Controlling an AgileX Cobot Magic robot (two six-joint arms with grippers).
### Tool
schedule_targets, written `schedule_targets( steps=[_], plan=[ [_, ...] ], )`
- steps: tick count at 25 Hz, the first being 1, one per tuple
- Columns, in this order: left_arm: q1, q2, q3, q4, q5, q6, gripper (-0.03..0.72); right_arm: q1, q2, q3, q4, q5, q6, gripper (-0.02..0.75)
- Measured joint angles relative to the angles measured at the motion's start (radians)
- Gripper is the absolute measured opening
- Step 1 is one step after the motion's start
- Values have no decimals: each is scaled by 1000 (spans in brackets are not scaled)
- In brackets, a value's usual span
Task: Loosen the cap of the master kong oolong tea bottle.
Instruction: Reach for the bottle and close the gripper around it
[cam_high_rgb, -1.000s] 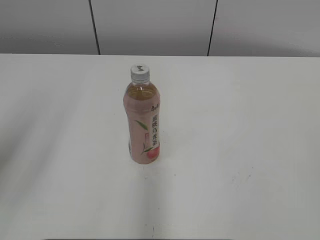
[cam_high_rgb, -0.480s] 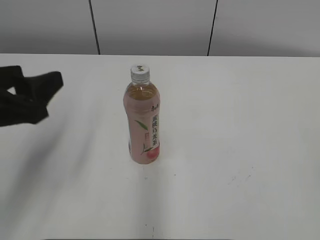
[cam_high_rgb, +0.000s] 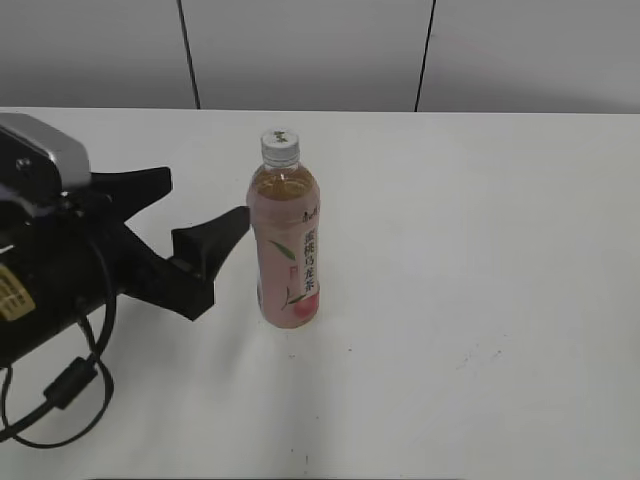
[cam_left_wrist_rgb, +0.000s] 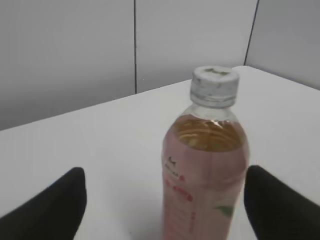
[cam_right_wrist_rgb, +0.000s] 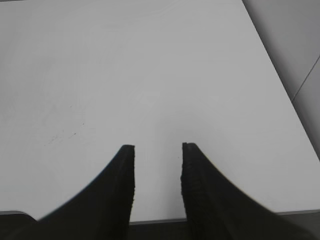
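The left gripper (cam_high_rgb: 205, 208), jaws spread, has moved in beside the upright master kong oolong tea bottle (cam_high_rgb: 286, 245).

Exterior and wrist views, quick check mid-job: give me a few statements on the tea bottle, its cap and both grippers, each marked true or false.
1. The slim clear plastic bottle of amber tea with a pale pink label stands upright on the white table. True.
2. The small round white ribbed screw cap lies on the table beside the bottle. False: it sits on the bottle's neck.
3. The left gripper is shut on the bottle. False: its jaws are spread and empty, near the bottle's side without gripping it.
4. In the left wrist view the bottle shows between the two black fingers. True.
5. The right gripper holds the cap. False: its jaws are apart over bare table, holding nothing.
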Motion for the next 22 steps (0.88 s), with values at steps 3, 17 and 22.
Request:
schedule_targets(
  steps=[3, 17, 22],
  plan=[
    [0, 83, 0, 60, -113, -26, 593, 0, 0, 0, 0, 0, 0, 248],
    [0, 392, -36, 196, -214, -56, 595, 0, 0, 0, 0, 0, 0, 248],
    [0, 407, -83, 194, -217, -56, 595, 0, 0, 0, 0, 0, 0, 248]
  ],
)
